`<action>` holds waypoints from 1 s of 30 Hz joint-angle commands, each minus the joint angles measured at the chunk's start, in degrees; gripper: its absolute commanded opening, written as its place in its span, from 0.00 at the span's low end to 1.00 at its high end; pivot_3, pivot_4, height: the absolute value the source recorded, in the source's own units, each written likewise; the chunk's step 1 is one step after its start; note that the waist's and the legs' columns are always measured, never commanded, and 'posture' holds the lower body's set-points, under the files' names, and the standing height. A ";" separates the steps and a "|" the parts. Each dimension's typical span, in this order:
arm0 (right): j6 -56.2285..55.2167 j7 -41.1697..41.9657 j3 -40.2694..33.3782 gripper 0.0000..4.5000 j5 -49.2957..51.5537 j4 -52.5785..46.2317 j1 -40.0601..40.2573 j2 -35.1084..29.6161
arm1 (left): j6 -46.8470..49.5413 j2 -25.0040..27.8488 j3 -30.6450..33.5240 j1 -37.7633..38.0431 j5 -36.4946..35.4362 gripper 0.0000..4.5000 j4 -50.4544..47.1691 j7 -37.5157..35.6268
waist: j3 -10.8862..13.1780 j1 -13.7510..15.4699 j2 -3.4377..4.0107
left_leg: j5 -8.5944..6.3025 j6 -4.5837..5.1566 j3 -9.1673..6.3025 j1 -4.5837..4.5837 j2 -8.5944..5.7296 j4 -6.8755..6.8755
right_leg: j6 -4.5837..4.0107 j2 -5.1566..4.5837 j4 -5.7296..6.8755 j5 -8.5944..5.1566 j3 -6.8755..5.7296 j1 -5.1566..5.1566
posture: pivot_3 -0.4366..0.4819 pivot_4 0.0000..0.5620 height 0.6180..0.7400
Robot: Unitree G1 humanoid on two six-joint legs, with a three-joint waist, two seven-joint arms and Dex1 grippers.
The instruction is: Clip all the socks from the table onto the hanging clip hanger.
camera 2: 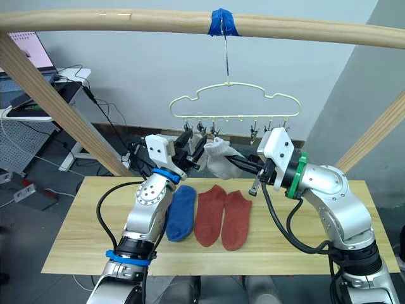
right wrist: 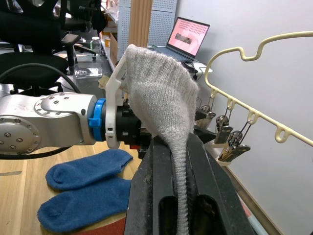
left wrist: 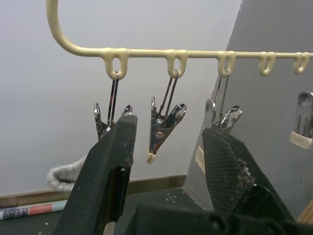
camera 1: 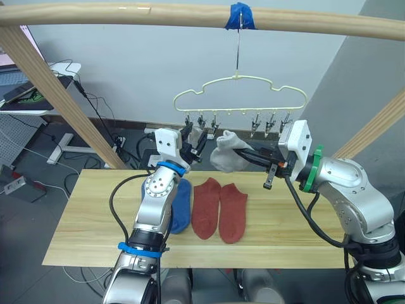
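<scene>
The pale-yellow clip hanger (camera 1: 240, 88) hangs by its hook from the rail, with silver clips (camera 1: 256, 123) in a row beneath. My left gripper (camera 1: 194, 137) is raised to the left clips and open, with one clip (left wrist: 164, 128) hanging between its fingers (left wrist: 113, 147). My right gripper (camera 1: 239, 149) is shut on a light grey sock (camera 1: 224, 155), held up just under the middle clips and right of the left gripper. On the table (camera 1: 95, 221) lie a blue sock (camera 1: 181, 206) and two rust-red socks (camera 1: 205, 206). A second blue sock (right wrist: 80, 203) lies beside the first.
A thick wooden rail (camera 1: 126, 16) with blue tape (camera 1: 240, 16) carries the hanger. Slanted wooden posts (camera 1: 57, 95) stand at both sides. A desk with a laptop (camera 2: 28, 54) and floor cables sit behind at the left.
</scene>
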 commanded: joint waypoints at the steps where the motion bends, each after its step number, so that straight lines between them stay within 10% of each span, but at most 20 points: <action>1: -0.21 -0.23 -0.06 0.00 0.84 -2.01 -0.88 -0.05 | -1.93 -0.48 0.53 -1.63 0.38 0.52 -0.05 0.16 | 0.00 0.00 0.00 | 0.00 0.00 0.00 0.00 0.00 0.00 | 0.00 0.00 0.00 0.00 0.00 0.00 | 0.30 0.36 1.00; 30: 0.10 -0.10 -0.36 0.00 1.11 -2.48 -0.04 -1.10 | -5.85 -0.50 2.45 -7.35 0.95 0.52 8.44 0.47 | 0.00 -0.19 0.00 | 0.00 0.00 0.00 0.01 0.00 0.04 | 0.00 0.00 0.06 0.00 0.00 0.00 | 0.28 0.38 1.00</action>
